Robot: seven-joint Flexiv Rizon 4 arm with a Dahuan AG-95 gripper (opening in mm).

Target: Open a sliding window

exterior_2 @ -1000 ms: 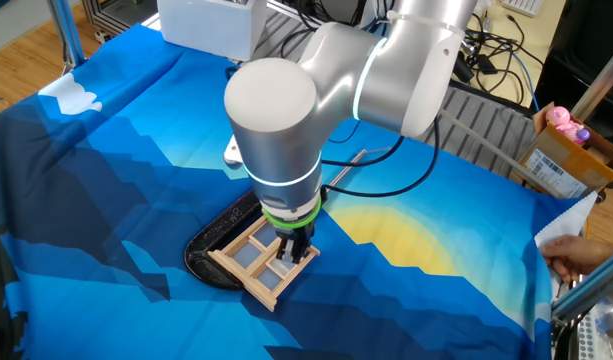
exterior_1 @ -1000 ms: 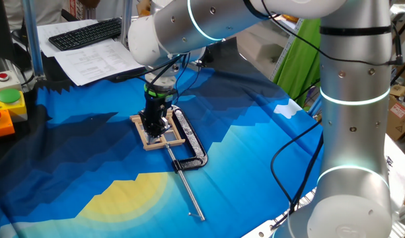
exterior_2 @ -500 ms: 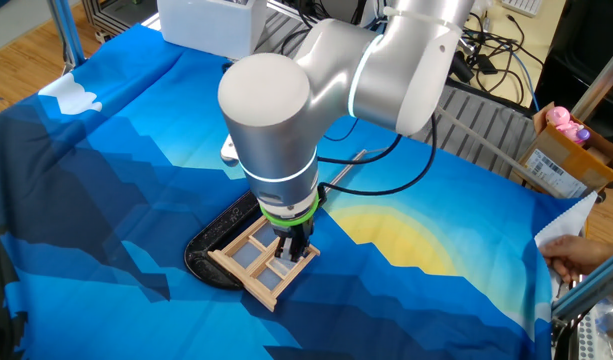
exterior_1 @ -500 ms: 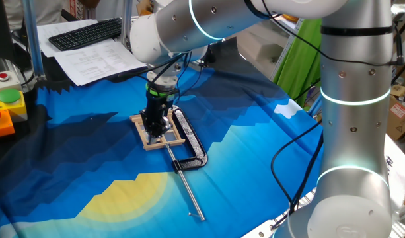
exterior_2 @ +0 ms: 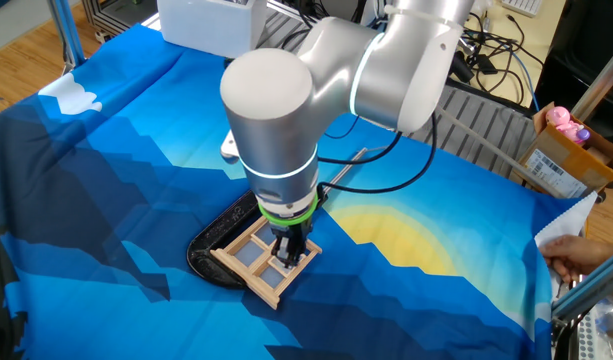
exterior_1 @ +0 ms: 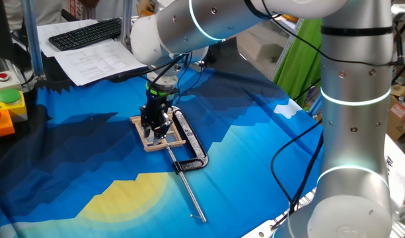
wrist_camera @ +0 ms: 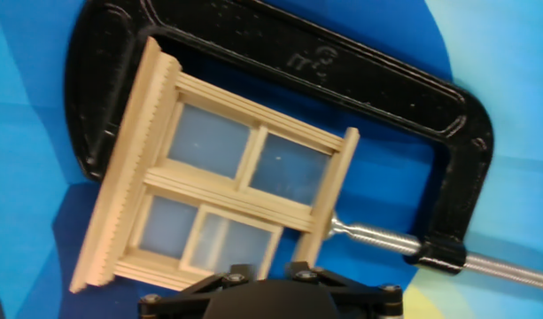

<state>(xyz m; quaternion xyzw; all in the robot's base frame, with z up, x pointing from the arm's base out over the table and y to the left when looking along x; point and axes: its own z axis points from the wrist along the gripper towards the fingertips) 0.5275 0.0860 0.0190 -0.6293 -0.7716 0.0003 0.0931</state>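
While clamp (wrist_camera: pixel 280 71) grips sliding window (wrist_camera: pixel 227 190), gripper (exterior_1: pixel 156 129) overhangs.

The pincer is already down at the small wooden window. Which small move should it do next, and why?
Probably a short push along the frame's length to slide the sash. The pincer sits low at the sliding window, which the black clamp pins in place, and the lower panes in the hand view look only slightly offset. Whether the fingers touch wood is hidden.
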